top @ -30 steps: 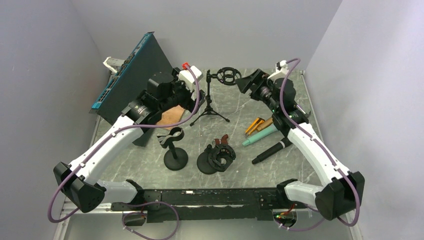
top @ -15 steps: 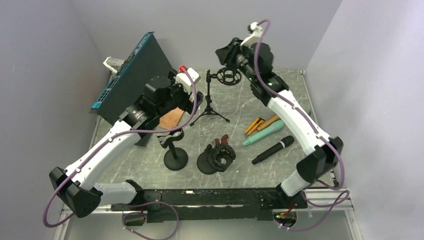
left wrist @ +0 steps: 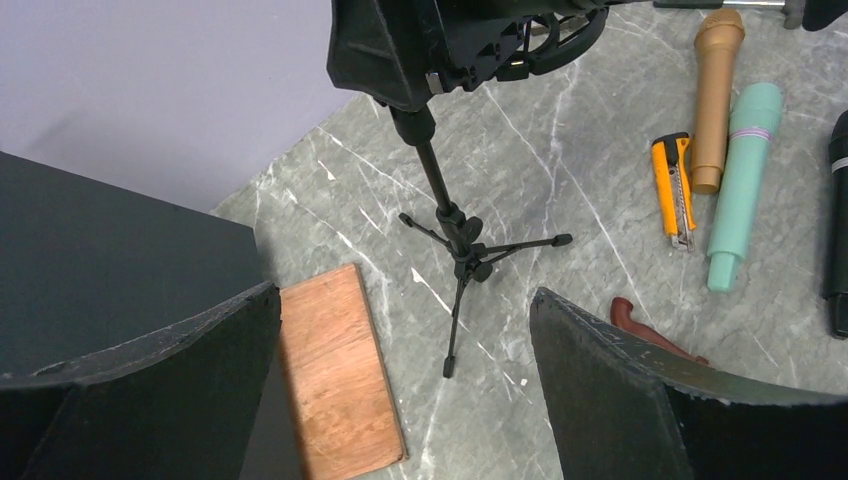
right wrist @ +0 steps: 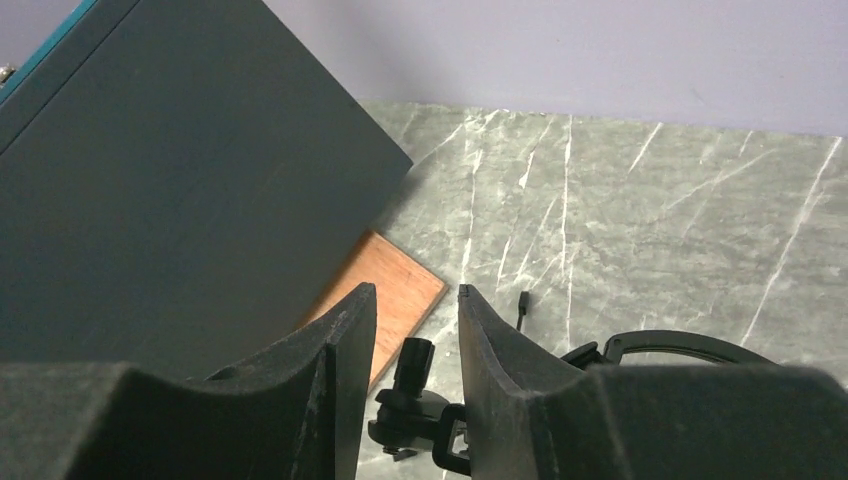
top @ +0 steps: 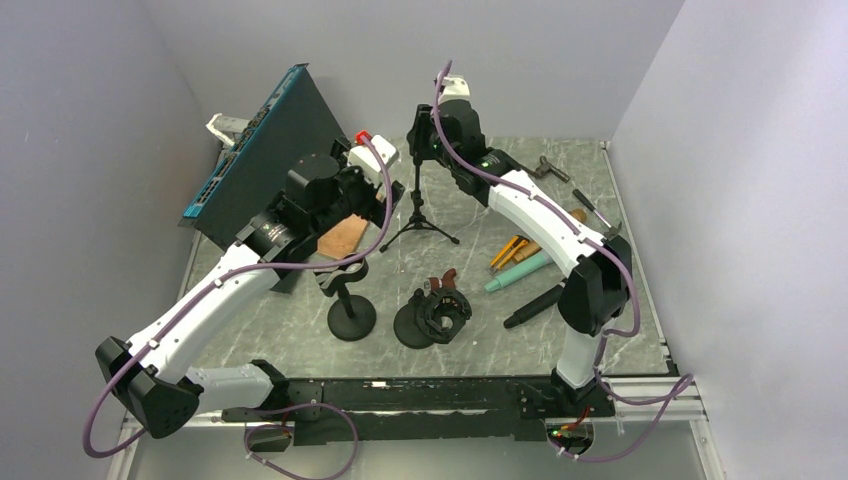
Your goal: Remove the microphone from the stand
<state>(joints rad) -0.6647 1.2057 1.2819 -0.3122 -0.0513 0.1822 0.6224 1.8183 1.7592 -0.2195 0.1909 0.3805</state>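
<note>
A black tripod stand (top: 420, 215) (left wrist: 455, 240) stands at the back middle of the table, with a ring-shaped shock mount (left wrist: 545, 35) (right wrist: 680, 345) on top. My right gripper (top: 424, 140) (right wrist: 416, 290) hangs right over the stand's head. Its jaws are narrowed but apart, and the stand's top knob (right wrist: 413, 360) is gripped between them. Whether anything sits in the mount is hidden. Gold (top: 545, 242), teal (top: 520, 270) and black (top: 545, 300) microphones lie on the table to the right. My left gripper (top: 385, 200) (left wrist: 405, 292) is wide open left of the tripod, holding nothing.
A dark board (top: 265, 150) leans at the back left, with a wooden tile (top: 343, 238) at its foot. A round-base stand with a clip (top: 350, 300) and another stand with a black mount (top: 435, 315) are in front. A yellow utility knife (top: 508, 250) lies by the microphones.
My right arm has swung from the back right leftward over the tripod's head, and its jaws have narrowed. The left arm has barely shifted.
</note>
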